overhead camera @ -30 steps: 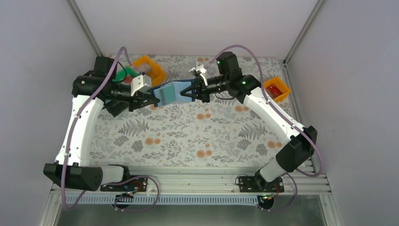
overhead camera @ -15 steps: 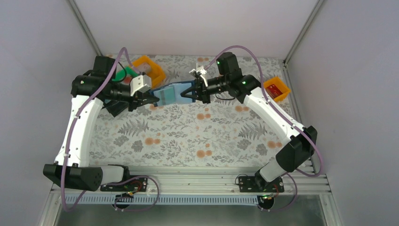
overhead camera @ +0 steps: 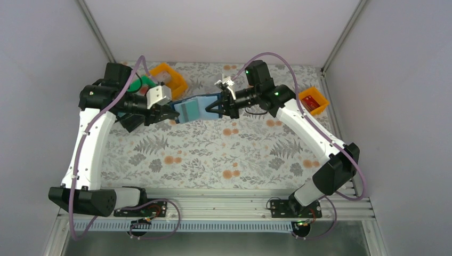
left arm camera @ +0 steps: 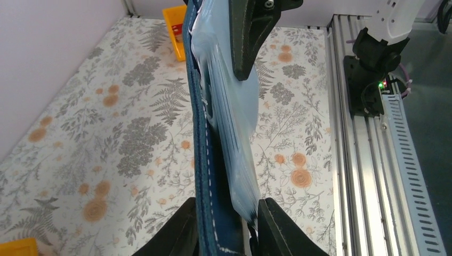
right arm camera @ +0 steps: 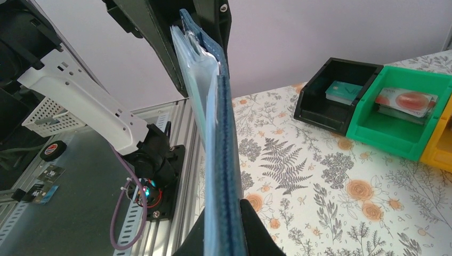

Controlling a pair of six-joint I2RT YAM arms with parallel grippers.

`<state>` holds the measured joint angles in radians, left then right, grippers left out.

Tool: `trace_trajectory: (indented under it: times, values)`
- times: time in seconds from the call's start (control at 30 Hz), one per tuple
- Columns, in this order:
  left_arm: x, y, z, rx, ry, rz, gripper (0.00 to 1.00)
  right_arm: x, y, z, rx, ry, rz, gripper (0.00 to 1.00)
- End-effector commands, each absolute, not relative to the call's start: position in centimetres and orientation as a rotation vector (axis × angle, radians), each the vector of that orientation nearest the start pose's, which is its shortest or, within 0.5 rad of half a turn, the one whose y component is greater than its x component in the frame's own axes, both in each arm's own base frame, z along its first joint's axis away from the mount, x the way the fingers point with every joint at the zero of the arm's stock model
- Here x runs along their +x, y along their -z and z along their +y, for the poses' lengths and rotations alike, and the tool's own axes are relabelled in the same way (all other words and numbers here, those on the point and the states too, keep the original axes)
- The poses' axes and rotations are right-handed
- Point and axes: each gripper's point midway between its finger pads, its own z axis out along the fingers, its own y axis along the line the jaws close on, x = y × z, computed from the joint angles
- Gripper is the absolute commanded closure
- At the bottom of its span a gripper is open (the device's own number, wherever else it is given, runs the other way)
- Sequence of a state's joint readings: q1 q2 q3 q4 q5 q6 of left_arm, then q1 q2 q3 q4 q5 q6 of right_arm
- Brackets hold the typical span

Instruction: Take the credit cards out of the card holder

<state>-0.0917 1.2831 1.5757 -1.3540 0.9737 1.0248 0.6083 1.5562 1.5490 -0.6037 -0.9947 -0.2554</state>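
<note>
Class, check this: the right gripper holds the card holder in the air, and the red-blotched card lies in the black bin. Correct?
No. The red-blotched card lies in the green bin, not the black bin; the right wrist view shows it. The right gripper does hold the card holder up.

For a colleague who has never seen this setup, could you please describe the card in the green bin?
On the flowered table, three bins stand in a row: black bin, green bin, orange bin. The pale card lies in the middle, green one. Its reddish blotch sets it apart from the teal card in the black bin.
</note>
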Motion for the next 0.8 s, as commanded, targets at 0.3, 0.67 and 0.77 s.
trace_trajectory:
  times: [0.3,0.67,0.77]
  values:
    - [24.7,-35.9,-16.6,1.317,0.745,1.646,0.9,23.0,-36.7,34.1,-1.399,-1.295,1.525,0.96]
    - [25.1,-35.7,-17.8,1.274,0.853,1.619,0.89,22.2,-36.8,34.2,-1.424,-1.346,1.499,0.95]
    - [25.0,-36.1,-18.5,1.274,0.9,1.589,0.89,22.2,-36.8,34.3,-1.428,-1.354,1.493,0.95]
